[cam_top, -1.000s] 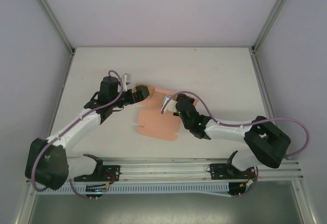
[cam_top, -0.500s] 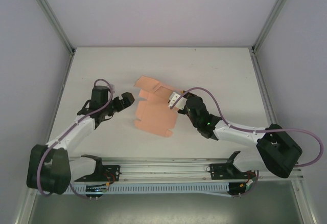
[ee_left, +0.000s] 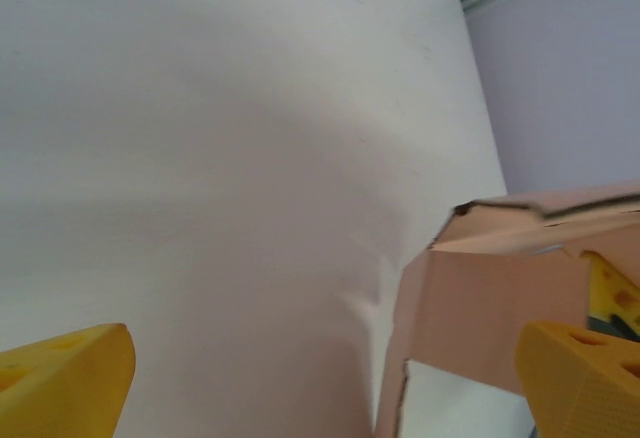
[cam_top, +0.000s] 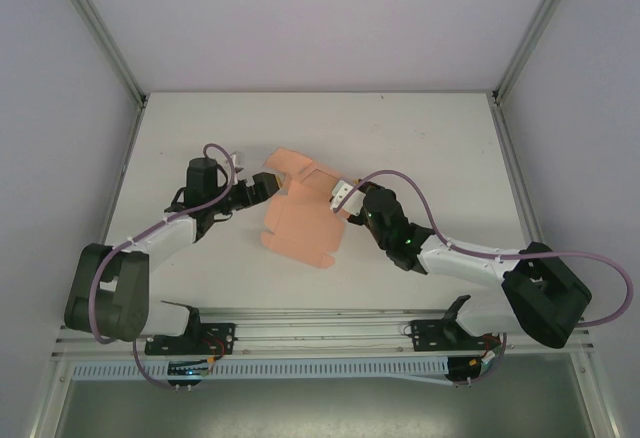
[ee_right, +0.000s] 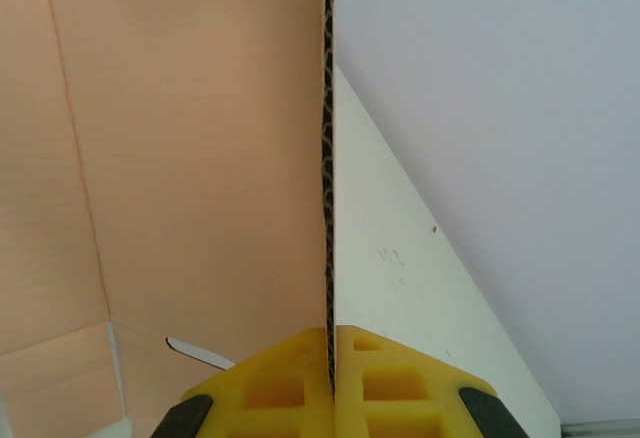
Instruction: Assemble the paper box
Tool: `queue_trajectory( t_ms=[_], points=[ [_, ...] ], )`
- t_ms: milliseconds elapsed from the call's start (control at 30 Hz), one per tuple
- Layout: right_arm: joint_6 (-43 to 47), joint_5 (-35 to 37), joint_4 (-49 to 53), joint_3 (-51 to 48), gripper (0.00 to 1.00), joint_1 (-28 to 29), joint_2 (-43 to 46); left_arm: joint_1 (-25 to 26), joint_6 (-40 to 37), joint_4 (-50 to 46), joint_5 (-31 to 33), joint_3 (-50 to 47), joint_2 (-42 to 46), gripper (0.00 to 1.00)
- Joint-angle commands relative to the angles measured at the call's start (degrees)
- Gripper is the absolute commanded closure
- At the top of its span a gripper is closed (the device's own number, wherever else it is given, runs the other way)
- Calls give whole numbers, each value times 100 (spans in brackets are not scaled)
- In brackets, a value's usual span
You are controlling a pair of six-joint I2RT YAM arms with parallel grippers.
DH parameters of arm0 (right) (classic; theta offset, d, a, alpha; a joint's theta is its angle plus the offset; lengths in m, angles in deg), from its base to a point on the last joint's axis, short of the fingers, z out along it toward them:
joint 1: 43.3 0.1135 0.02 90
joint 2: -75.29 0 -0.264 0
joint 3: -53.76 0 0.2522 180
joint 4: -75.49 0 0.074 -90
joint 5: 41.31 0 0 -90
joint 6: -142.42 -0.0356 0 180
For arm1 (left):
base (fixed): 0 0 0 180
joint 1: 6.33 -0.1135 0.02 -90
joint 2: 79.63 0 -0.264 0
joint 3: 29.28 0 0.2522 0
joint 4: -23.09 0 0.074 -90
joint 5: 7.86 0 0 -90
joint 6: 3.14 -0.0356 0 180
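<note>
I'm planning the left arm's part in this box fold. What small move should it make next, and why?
Probably ease the left gripper toward the paper box and close on the raised flap. The right gripper is clamped shut on the card's edge, while the left one's yellow fingers stand wide open with the flap just inside one of them, so that side looks ungripped.

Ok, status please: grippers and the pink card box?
Right gripper shut on edge of salmon-pink card sheet. Left gripper open beside it. No obstacle seen.
</note>
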Motion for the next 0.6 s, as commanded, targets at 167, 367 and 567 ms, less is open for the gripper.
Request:
queue_trajectory(
  t_ms=[167, 367, 567],
  points=[
    [-366, -323, -144, 201, 100, -9, 40, 368, -186, 760, -592, 174, -645, 24],
    [-626, -476, -251, 198, 100, 22, 28, 498, -23, 999, -578, 332, -1179, 44],
    [-687, -483, -183, 177, 100, 60, 20, 568, 153, 1272, -465, 305, -1356, 71]
  ],
)
